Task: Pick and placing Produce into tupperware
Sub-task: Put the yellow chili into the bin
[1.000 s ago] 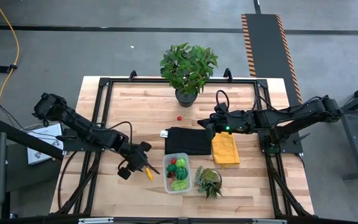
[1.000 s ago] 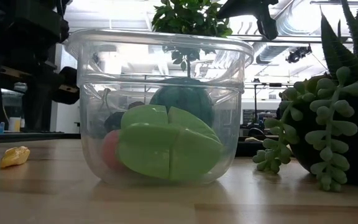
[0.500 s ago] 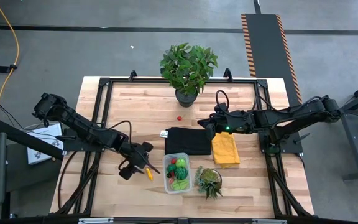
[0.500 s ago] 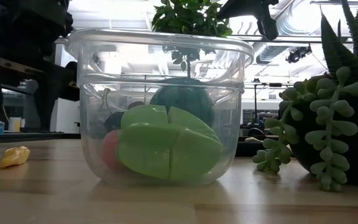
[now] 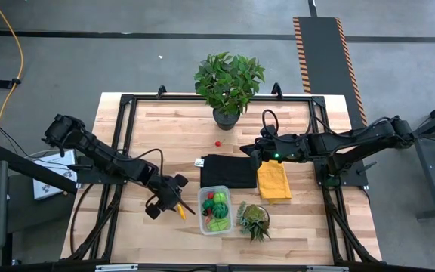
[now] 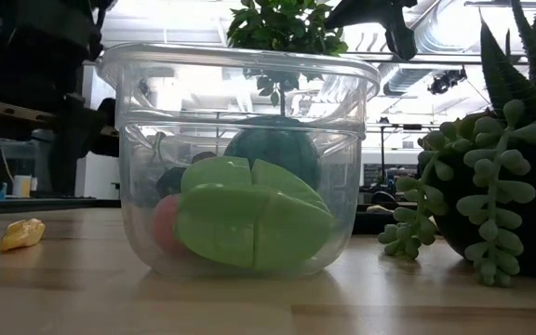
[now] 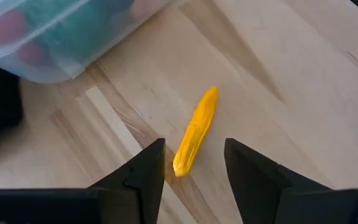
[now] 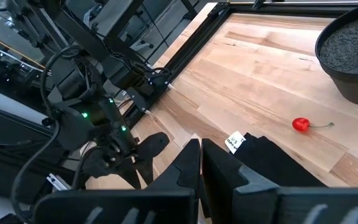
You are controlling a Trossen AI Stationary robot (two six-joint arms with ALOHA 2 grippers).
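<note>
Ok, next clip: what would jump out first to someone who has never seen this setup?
The clear tupperware at the table's front, already holding green and red toy produce. Just to its left, the left end effector hangs open over a yellow stick lying on the wood. Farther back, a lone red cherry sits near the big potted plant.

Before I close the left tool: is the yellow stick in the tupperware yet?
Out. The yellow stick lies on the table beside the tupperware, between the open left tool fingers.

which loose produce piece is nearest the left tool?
The yellow stick, lying between the left tool's open fingers; the red cherry lies far off by the plant pot.
</note>
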